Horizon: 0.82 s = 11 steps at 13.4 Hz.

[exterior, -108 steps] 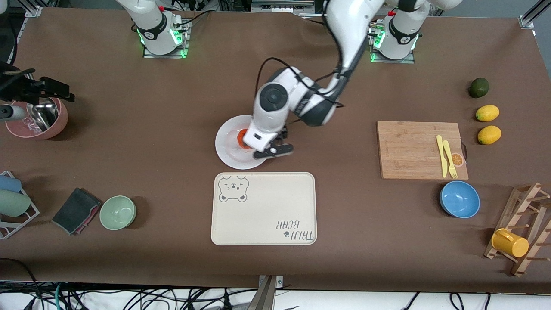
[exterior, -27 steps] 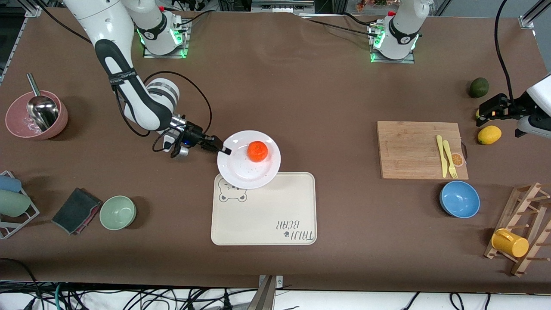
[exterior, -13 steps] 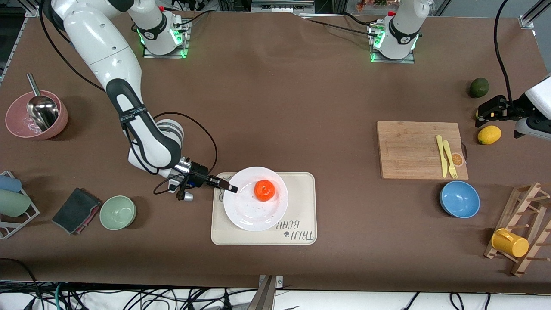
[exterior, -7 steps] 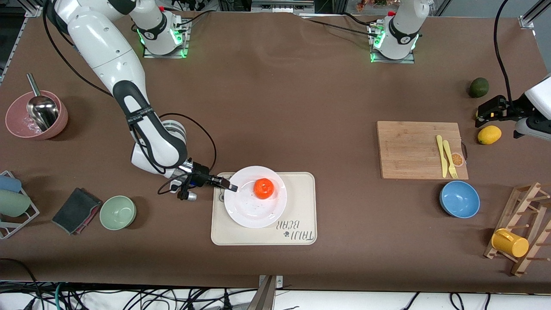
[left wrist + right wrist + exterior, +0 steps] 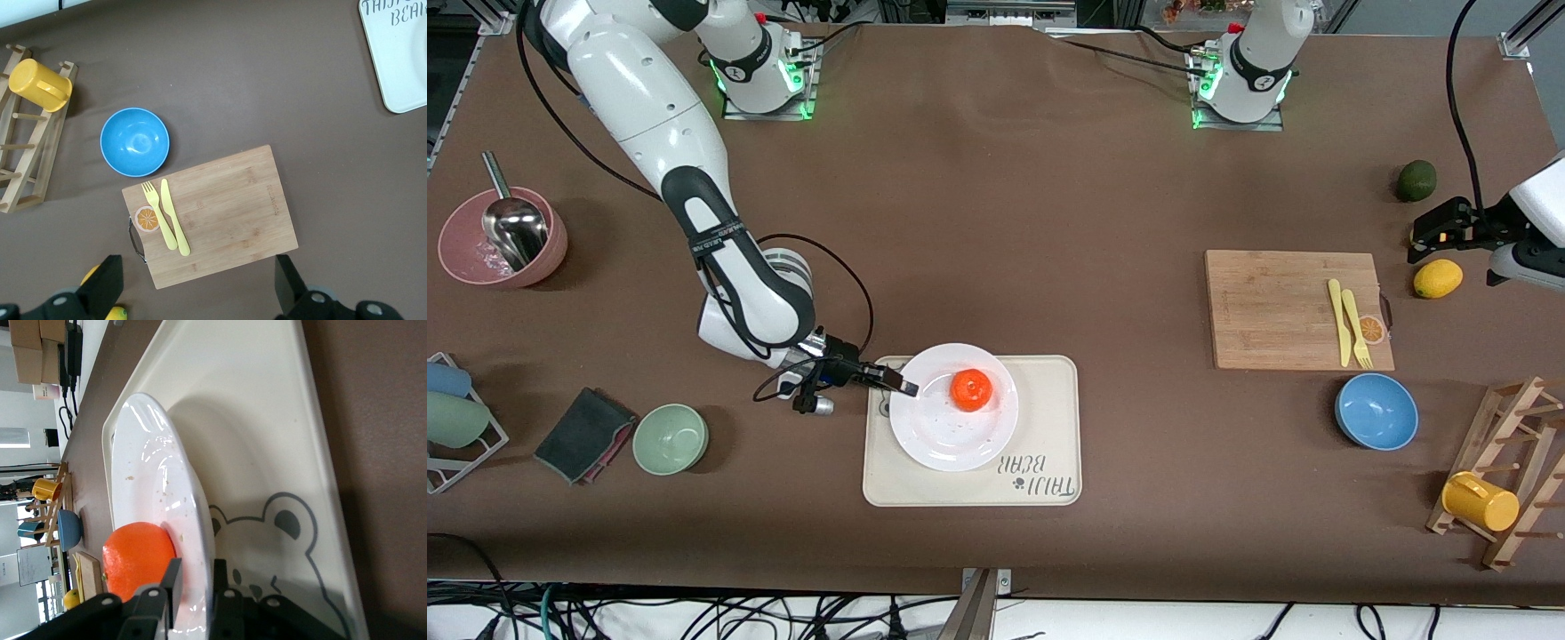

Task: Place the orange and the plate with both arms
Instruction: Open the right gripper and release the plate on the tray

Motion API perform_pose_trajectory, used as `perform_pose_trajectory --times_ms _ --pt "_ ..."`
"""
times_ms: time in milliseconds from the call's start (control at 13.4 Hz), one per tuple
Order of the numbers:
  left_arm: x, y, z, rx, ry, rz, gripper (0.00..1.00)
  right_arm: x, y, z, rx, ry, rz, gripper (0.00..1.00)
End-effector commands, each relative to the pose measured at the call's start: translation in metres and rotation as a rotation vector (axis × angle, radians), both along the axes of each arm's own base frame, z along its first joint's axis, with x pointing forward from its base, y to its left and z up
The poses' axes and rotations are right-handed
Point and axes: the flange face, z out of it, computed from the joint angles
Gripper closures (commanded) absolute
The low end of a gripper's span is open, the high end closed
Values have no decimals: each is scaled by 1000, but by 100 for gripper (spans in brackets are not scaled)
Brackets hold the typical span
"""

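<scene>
Plate: the white plate (image 5: 953, 418) sits on the beige tray (image 5: 1040, 427), toward the tray's right-arm end, covering most of the bear print.
Orange: the orange (image 5: 970, 389) rests on the plate, off centre toward the robots.
Right gripper: the right gripper (image 5: 900, 387) is at the plate's rim; the right wrist view shows one finger (image 5: 172, 581) above the rim and one below, both close to it, so whether they pinch it or have just let go cannot be told.
Left gripper: the left gripper (image 5: 1430, 236) waits in the air over the lemons (image 5: 1437, 277), fingers spread wide.
Wrist-only detail: the right wrist view shows crumbs on the plate and the bear's face (image 5: 283, 540) beside it; the left wrist view looks down on the board (image 5: 217, 215), fork (image 5: 158, 215), knife (image 5: 175, 217), blue bowl (image 5: 135, 142) and yellow mug (image 5: 39, 84) on its rack.
Surface: a brown mat (image 5: 996, 204) covers the table.
Edges: the plate overhangs the tray's edge on the robots' side.
Open room: bare mat lies between tray and board.
</scene>
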Motion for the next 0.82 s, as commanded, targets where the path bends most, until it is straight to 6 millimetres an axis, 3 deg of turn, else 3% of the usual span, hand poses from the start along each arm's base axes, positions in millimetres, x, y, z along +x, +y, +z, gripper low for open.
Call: perform_pose_trajectory --times_ms 0,149,522,746 --pt "2 -3 4 -16 1 -31 0 7 2 7 4 -7 -13 0" --pt "4 -3 3 -15 -1 -31 0 10 -3 11 -2 -18 -11 0" --pt "5 -5 4 -18 -7 -33 0 25 -17 52 -63 -109 80 0" --pt "5 -5 4 -18 -7 -33 0 36 -51 79 -148 -153 236 0"
